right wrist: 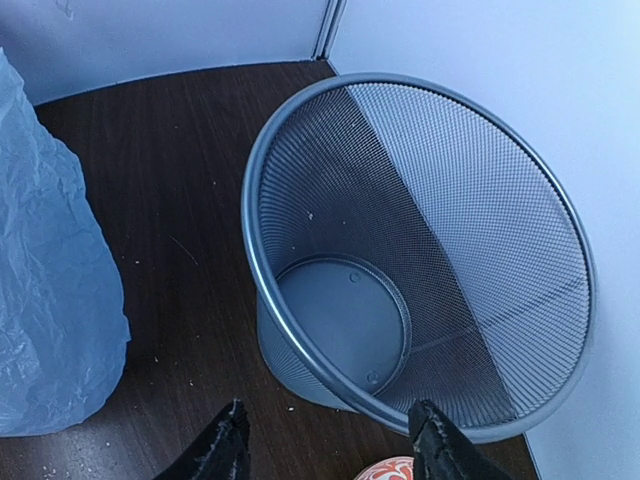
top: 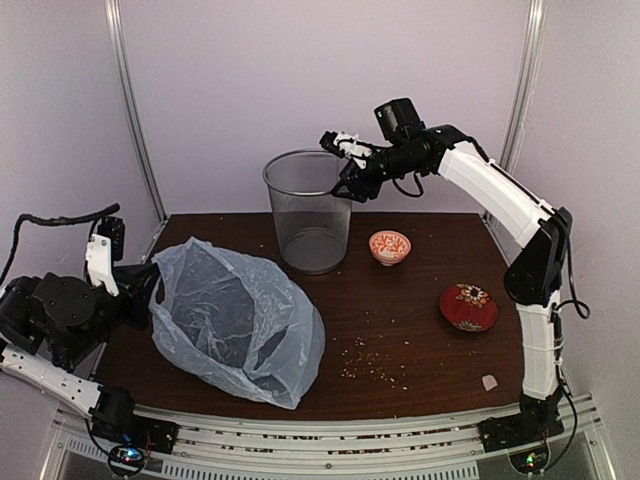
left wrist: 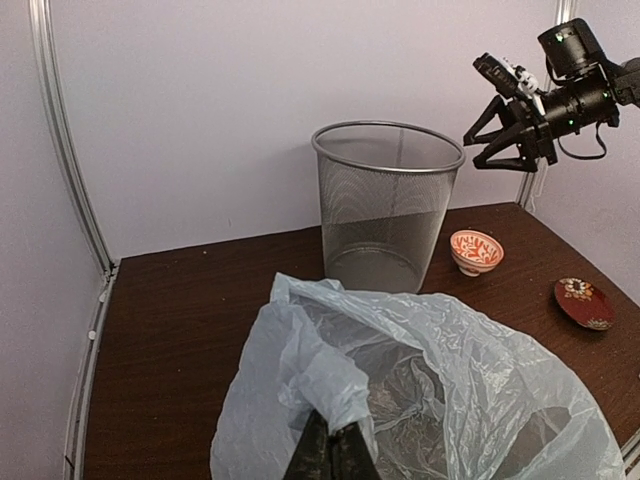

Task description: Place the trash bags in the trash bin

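Far left: left gripper (left wrist: 328, 452) clamped on a bunched fold at the near edge of the trash bag (top: 235, 320), fingers pressed together with the film pinched between them. Probably held there, at the hem, so that a lift drags the whole sheet along rather than a loose corner. Bag itself hanging from the gripper over the table (top: 420, 330), left of centre, puffed and wrinkled, wholly outside the trash bin (top: 310, 225) though near its base. Nothing of the plastic inside yet.

Centre, toward the back: bin upright and empty, only its bare floor visible through the mouth in the right wrist view. Narrower than the bag, so likely to need stuffing rather than dropping.

Right of it: right gripper (right wrist: 330, 440) partly open, holding nothing, poised over the bin's rim on the right-hand side; contact with the rim impossible to confirm. Seemingly stationed there to steady the light basket, or to poke the plastic down once delivered.

Farther right: small patterned bowl (top: 389, 246) just beside the bin, red dish (top: 468, 306) well apart toward the table's right edge, crumbs (top: 375, 365) scattered in front. None of these in the bag's likely path.
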`<action>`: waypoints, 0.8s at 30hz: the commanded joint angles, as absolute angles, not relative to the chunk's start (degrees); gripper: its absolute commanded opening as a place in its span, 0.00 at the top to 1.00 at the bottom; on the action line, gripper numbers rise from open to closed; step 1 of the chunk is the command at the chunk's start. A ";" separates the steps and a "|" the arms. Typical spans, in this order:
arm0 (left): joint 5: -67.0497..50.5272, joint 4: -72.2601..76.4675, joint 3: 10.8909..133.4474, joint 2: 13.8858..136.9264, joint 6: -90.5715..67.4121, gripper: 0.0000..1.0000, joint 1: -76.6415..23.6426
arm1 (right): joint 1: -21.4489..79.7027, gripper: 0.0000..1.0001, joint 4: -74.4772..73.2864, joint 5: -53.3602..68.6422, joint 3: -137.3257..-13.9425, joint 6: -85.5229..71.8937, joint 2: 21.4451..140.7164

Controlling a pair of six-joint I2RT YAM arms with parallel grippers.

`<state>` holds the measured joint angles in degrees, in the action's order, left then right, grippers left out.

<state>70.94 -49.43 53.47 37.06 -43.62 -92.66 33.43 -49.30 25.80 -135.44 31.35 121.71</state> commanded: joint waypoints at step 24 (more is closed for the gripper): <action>67.74 -42.91 48.55 34.40 -41.73 1.00 -92.33 | 43.34 0.62 -55.93 10.31 -136.14 37.44 124.27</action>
<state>68.16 -45.78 48.73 35.53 -42.59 -92.66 41.69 -50.83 10.33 -136.97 36.71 125.69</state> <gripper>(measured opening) 0.006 0.397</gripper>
